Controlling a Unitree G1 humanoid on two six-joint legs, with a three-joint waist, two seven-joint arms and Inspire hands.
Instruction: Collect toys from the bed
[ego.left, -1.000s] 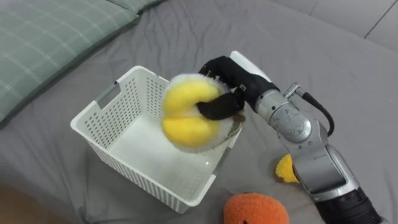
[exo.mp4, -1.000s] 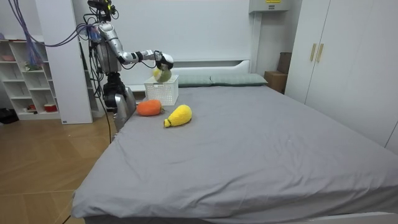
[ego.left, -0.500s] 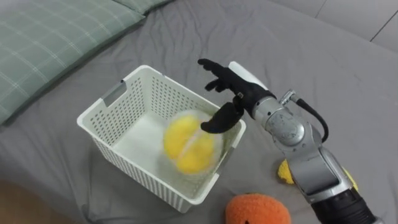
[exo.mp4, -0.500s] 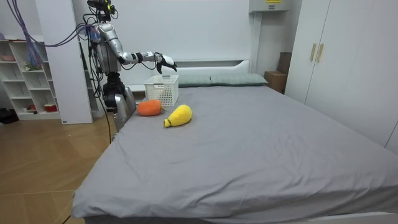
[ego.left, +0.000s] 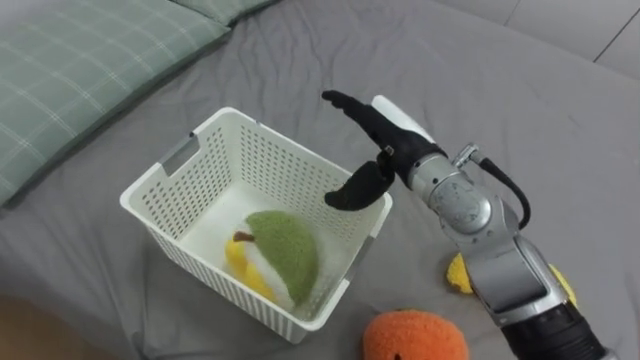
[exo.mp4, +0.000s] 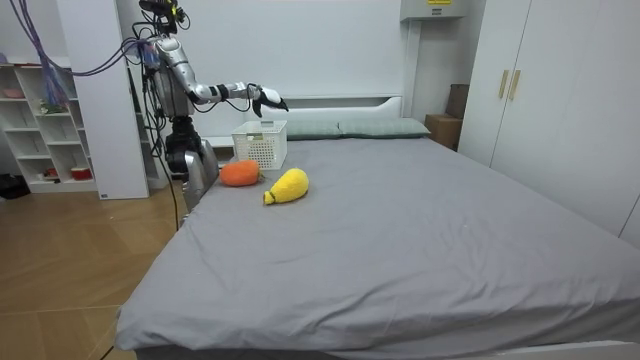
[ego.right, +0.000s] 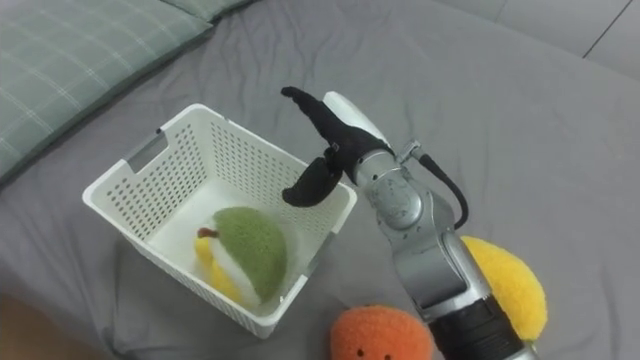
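The right hand (ego.left: 382, 150) hangs over the far right rim of the white basket (ego.left: 165, 170), fingers straight and spread, thumb pointing down, holding nothing. A green and yellow plush toy (ego.left: 280, 255) lies inside the basket against its near wall. The basket sits on the grey bed (ego.left: 500, 80), near a green checked pillow (ego.left: 80, 60). An orange plush toy (ego.left: 412, 337) lies on the sheet just beside the basket's near right corner. A yellow plush toy (ego.right: 510, 280) lies next to it, partly behind the forearm. In the room view the robot stands at the bed's side by the basket, with a white shelf (exo.mp4: 45, 130) behind it.
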